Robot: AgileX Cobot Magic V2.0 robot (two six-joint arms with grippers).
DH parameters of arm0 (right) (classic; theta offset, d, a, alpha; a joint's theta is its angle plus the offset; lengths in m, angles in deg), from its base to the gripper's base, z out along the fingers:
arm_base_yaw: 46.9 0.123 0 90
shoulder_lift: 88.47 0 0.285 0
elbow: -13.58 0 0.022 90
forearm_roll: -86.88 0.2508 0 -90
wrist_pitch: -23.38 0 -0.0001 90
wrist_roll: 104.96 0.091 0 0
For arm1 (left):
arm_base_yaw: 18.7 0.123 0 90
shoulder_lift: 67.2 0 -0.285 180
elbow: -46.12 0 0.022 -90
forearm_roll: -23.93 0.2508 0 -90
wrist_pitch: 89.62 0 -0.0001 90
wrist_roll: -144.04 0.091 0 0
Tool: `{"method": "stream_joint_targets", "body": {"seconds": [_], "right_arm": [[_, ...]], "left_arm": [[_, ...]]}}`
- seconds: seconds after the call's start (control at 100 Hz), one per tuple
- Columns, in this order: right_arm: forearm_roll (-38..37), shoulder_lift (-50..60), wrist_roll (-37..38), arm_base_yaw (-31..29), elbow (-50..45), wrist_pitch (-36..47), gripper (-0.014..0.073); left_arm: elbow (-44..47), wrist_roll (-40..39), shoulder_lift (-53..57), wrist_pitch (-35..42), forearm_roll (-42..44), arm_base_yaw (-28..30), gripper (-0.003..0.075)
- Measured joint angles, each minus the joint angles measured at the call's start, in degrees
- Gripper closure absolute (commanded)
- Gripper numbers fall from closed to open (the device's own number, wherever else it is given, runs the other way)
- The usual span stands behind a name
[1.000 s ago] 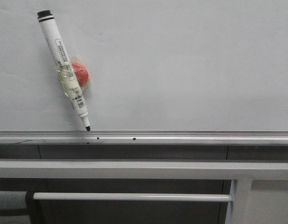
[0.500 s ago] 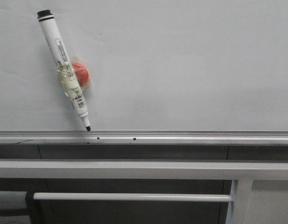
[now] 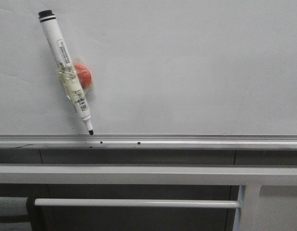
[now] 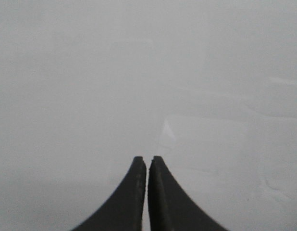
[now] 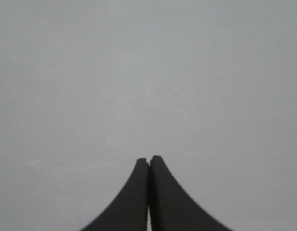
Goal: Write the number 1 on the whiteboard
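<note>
One marker (image 3: 67, 69) showed in the front view, lying slanted against the whiteboard (image 3: 196, 67), black cap up at the far left, bare black tip down, just above the silver rail (image 3: 211, 141). An orange-red round piece (image 3: 84, 76) sat just behind the marker's middle, touching it, with a clear yellowish wrap around the barrel there. Printed labels ran along the white barrel; the text was too small to read. No stroke for the number 1 was visible on the board; its surface was plain pale grey. Two small dark dots (image 3: 138, 143) marked the rail, near the marker tip. Below the rail ran a grey bar (image 3: 139, 174), and lower still a thinner white rod (image 3: 139, 203) meeting a pale post (image 3: 246, 207) at right. Neither arm appeared in this view.

Left wrist view: the left gripper (image 4: 147, 161) had its dark fingers (image 4: 134, 192) drawn nearly together, only a thin slit between the tips, nothing between them. Beyond them lay a blank pale surface with faint glossy reflections; whether it was the board could not be told.

Right wrist view: the right gripper (image 5: 149, 160) had its fingers (image 5: 167, 197) pressed together at the tips, grasping nothing. Beyond was an even grey surface, featureless.
</note>
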Motion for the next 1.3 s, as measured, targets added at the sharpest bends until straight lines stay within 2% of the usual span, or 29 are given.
{"method": "stream_joint_targets", "body": {"seconds": [0.04,0.08,0.21,0.32,0.42,0.53,0.66,0.7,0.75,0.79,0.8,0.85,0.9,0.95,1.01,1.17,1.3], "right_arm": [[-0.2,0.0,3.5,0.0,0.5,-3.7,0.0657],[-0.7,0.1,5.6,0.1,1.6,-10.9,0.0657],[-1.2,-1.5,7.9,1.0,11.4,-30.3,0.0657],[-0.6,-6.6,8.4,1.5,21.5,-40.9,0.0657],[0.5,-11.6,8.6,1.6,28.3,-48.3,0.0657],[0.7,-15.4,8.8,1.6,31.6,-49.9,0.0657],[1.2,-17.1,8.8,1.6,31.8,-50.7,0.0657],[1.4,-17.2,8.8,1.6,31.8,-51.4,0.0657],[1.7,-17.2,8.8,1.6,31.8,-52.3,0.0657],[1.9,-17.2,8.8,1.6,31.8,-53.1,0.0657],[1.9,-17.2,8.8,1.6,31.8,-53.2,0.0657],[2.0,-17.2,8.8,1.6,31.8,-54.4,0.0657],[2.1,-17.2,8.9,1.6,31.8,-55.5,0.0657],[2.2,-17.2,8.9,1.6,31.8,-56.1,0.0657],[2.2,-17.2,8.9,1.6,31.8,-56.1,0.0657],[3.2,-17.2,8.9,2.5,31.8,-55.6,0.0657],[5.2,-17.6,8.9,3.0,31.8,-55.4,0.0657]], "left_arm": [[0.0,0.0,0.0,0.0,-0.7,0.0,0.0741],[0.0,0.0,0.0,0.0,-1.1,0.0,0.0741],[-1.8,0.0,0.0,-4.1,-1.6,0.0,0.0741],[-7.8,0.0,-2.6,-8.9,-1.6,0.0,0.0741],[-14.7,0.0,-7.1,-10.1,-1.9,0.0,0.0741],[-19.8,0.0,-11.1,-8.5,-2.1,0.0,0.0741],[-20.7,0.0,-14.1,-6.7,-2.1,0.0,0.0737],[-20.7,0.0,-14.9,-6.7,-2.1,0.0,0.0715],[-20.7,0.0,-15.4,-7.2,-2.1,-0.1,0.0652],[-20.7,0.0,-15.8,-7.7,-2.1,-0.4,0.0556],[-20.7,0.0,-15.9,-7.8,-2.1,-0.6,0.0556],[-20.7,0.0,-16.0,-8.1,-2.1,-1.5,0.0421],[-20.7,0.0,-16.0,-8.1,-2.1,-2.4,0.0319],[-20.7,0.0,-16.0,-8.0,-2.1,-3.3,0.0262],[-20.7,0.0,-16.0,-7.2,-2.1,-4.1,0.0255],[-20.7,0.0,-16.0,-3.7,-2.1,-4.7,0.0306],[-20.8,0.0,-16.8,-5.4,-2.2,-4.8,0.0316]]}}
